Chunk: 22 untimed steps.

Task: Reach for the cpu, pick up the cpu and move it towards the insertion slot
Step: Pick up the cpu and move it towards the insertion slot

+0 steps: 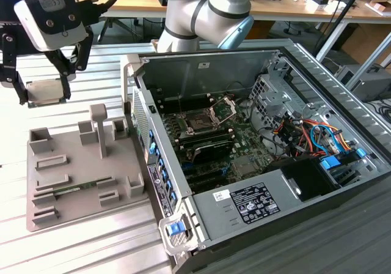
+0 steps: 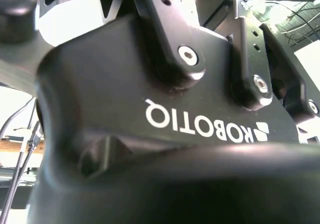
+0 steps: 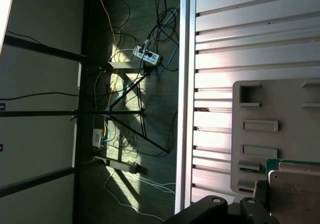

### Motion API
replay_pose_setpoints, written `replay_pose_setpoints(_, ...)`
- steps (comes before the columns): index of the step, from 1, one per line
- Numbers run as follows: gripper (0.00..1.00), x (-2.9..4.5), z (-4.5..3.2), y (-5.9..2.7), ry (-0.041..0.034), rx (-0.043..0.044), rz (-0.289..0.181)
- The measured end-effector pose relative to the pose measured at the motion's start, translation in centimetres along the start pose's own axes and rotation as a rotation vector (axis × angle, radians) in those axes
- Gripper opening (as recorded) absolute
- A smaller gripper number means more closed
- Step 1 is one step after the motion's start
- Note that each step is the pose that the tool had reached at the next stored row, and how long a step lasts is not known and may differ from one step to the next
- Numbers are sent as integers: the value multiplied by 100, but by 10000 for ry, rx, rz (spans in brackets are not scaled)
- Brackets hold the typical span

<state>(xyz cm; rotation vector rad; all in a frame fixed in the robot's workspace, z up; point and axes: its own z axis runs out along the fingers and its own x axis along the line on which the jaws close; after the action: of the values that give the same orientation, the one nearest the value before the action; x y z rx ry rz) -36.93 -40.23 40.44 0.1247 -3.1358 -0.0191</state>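
Clearly, the small flat square cpu with its whitish-silver metal face and tan rim (image 1: 46, 92) sits clamped between the black fingers of the gripper (image 1: 44, 94), which is drawn in narrow on the chip's opposite edges. It is at the exterior view's far left, just beyond the grey moulded tray (image 1: 73, 182) on the slatted metal surface (image 1: 91, 246). The square dark insertion slot with its shiny silver frame (image 1: 199, 125) lies well apart towards the exterior view's right, inside the open computer case (image 1: 201, 72).

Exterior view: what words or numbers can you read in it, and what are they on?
Big label on the grey box in the computer case: too small to read.
Small white sticker beside it: too small to read.
Sticker on the white housing above the gripper: blurred, unreadable.
The cpu held in the gripper: no print visible.
Nothing can be quoted.
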Motion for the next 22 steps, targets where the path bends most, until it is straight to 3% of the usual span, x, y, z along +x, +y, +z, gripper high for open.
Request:
replay_pose_setpoints(5, 55, -20, 0, -1, 0, 0, 0)
replay_pose_setpoints(9, 55, -137, 0, -11, 0, 0, 0)
replay_pose_setpoints(22, 55, -186, -1, -15, 0, 0, -1)
